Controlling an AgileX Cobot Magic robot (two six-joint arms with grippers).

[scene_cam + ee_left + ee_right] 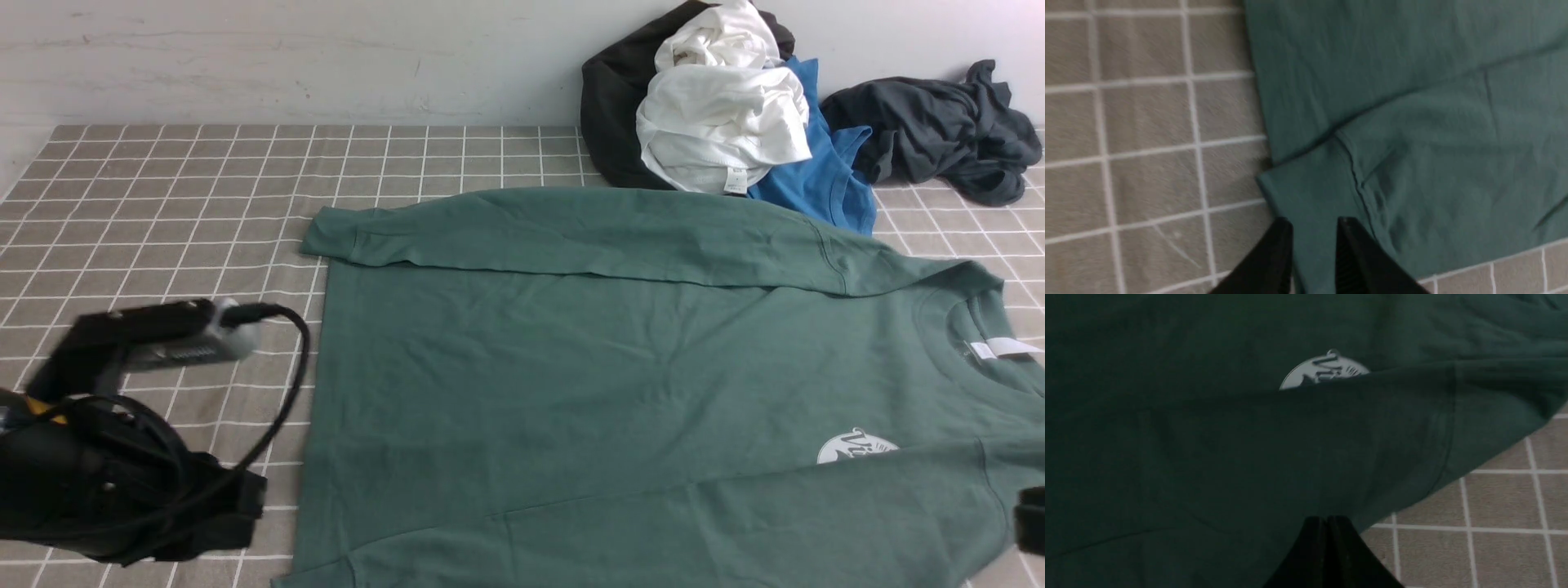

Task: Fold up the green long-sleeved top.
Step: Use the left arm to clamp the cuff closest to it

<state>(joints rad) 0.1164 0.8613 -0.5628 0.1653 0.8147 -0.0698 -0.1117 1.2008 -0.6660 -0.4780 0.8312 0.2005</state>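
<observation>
Nearest on the left, the left arm (98, 474) with a looped black cable (286, 392), low over the checked tablecloth (163, 204) and hiding part of it, just beside the hem of the green top (571, 392). In the left wrist view, left gripper (1314, 228) above the end of a folded sleeve, fingers (1280, 245) spread with cloth showing in the gap, nothing pinched. Nearest on the right, only a dark sliver at the front view's edge; in the right wrist view, right gripper (1327, 522) at the near rim of the top, fingers (1341, 547) pressed together, no cloth caught between them. Spread flat across the middle and right of the table, filling most of it. Long axis left to right: hem toward the left, collar (955, 327) with white label (1000, 349) toward the right. Near sleeve folded over the body, covering the lower half of the white logo (857, 447). Far sleeve folded along the far edge, cuff (335, 237) pointing left. Beyond that, against the wall (326, 57), a heap: white garment (718, 122) on top of a black garment (612, 106) and a blue T-shirt (824, 180), just beside or touching the far sleeve, cannot tell which. Farther right, a crumpled dark grey garment (939, 131), apart from the top.
</observation>
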